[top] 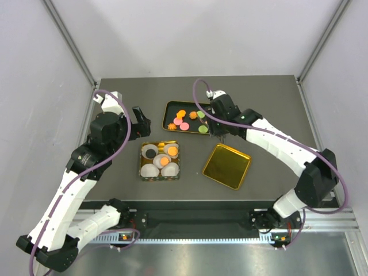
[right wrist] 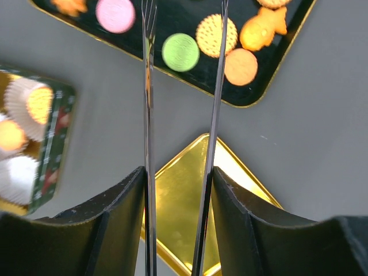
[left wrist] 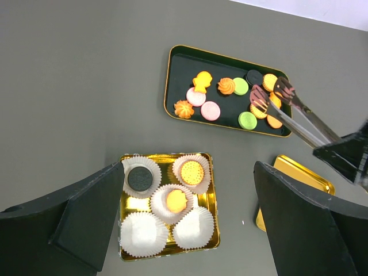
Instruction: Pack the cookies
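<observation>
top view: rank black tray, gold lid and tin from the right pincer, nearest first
1. black tray, just beyond the right pincer, under its tongs
2. gold lid, on the near side, a little farther
3. tin, farthest, toward the left arm

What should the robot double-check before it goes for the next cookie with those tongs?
1. Are the tongs clamped in the right gripper? Ok.
2. Are the tong tips apart, over the black tray? Ok.
3. Are the tips lined up on a single cookie? Cannot tell.
4. Are there cookies left in the tray? Ok, several.
5. Are there free paper cups in the gold tin? Ok: two are empty and three are filled.
6. Is the left gripper open and away from the tongs? Ok.
</observation>
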